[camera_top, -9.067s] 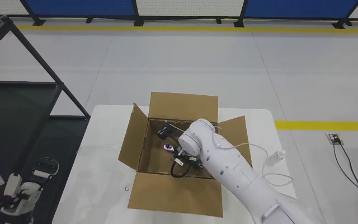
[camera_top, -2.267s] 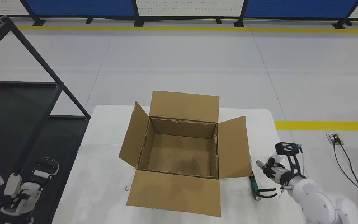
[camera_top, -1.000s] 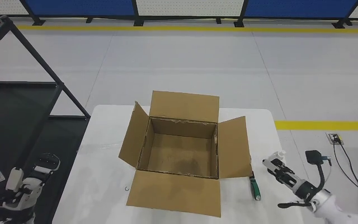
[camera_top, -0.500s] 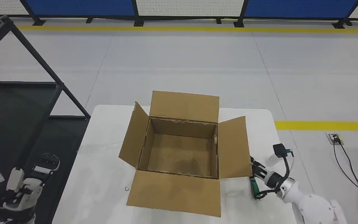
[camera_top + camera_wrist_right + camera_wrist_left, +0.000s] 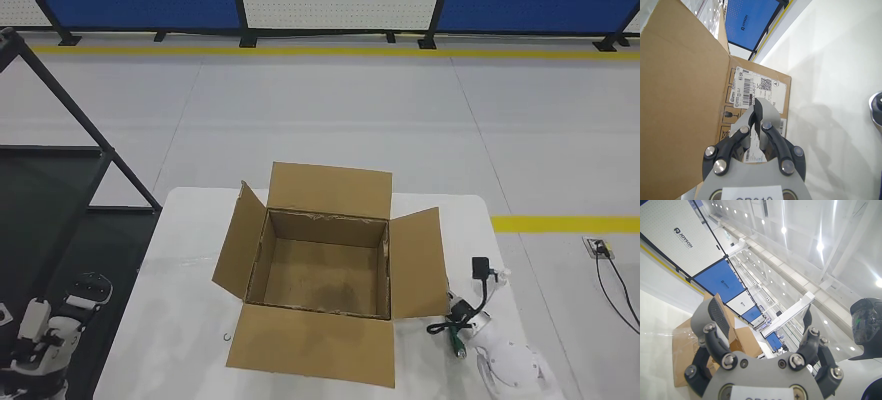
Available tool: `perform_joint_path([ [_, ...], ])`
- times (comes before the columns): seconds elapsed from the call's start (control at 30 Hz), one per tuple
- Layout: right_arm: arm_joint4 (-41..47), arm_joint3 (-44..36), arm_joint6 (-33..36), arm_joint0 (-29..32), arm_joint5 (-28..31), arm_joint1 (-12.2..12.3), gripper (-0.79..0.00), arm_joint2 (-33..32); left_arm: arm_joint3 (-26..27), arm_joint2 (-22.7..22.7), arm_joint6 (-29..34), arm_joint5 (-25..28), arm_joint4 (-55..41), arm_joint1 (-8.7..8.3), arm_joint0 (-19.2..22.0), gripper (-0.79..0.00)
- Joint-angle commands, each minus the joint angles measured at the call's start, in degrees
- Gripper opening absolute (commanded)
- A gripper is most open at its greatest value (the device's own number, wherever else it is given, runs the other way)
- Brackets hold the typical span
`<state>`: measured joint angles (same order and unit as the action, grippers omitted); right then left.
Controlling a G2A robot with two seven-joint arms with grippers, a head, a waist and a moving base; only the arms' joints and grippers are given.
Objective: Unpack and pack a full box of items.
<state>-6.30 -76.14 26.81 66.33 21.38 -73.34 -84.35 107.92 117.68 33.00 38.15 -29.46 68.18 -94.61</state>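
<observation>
Box [image 5: 320, 270] plain brown cardboard, bare inside, darker smudges on its bottom; shipping label [image 5: 757, 85] on outer wall white with black barcodes, square code and print, black handling symbols on the cardboard beside it. Table [image 5: 190, 300] white. Slim item [image 5: 458, 349] by the box green. Right gripper [image 5: 755, 103] grey fingers, black pads and links, silver screws. Left gripper [image 5: 761, 311] same grey, black pads with fine ribbed texture. Floor line [image 5: 565, 224] yellow; back panels [image 5: 140, 12] blue and white dotted; frame [image 5: 100, 141] black
</observation>
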Motion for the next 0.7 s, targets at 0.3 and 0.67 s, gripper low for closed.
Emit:
perform_joint_path([
  [0.3, 0.15, 5.25, -0.24, -5.48, 2.7, -0.78, -0.785, 5.43, -0.1, 1.34, -0.77, 0.34, -0.12, 0.04, -0.82, 0.0],
  [0.67, -0.75, 7.12, -0.39, -8.52, 2.97, -1.26, -0.785, 9.03, -0.17, 1.88, -0.98, 0.24, -0.4, 0.05, -0.93, 0.0],
])
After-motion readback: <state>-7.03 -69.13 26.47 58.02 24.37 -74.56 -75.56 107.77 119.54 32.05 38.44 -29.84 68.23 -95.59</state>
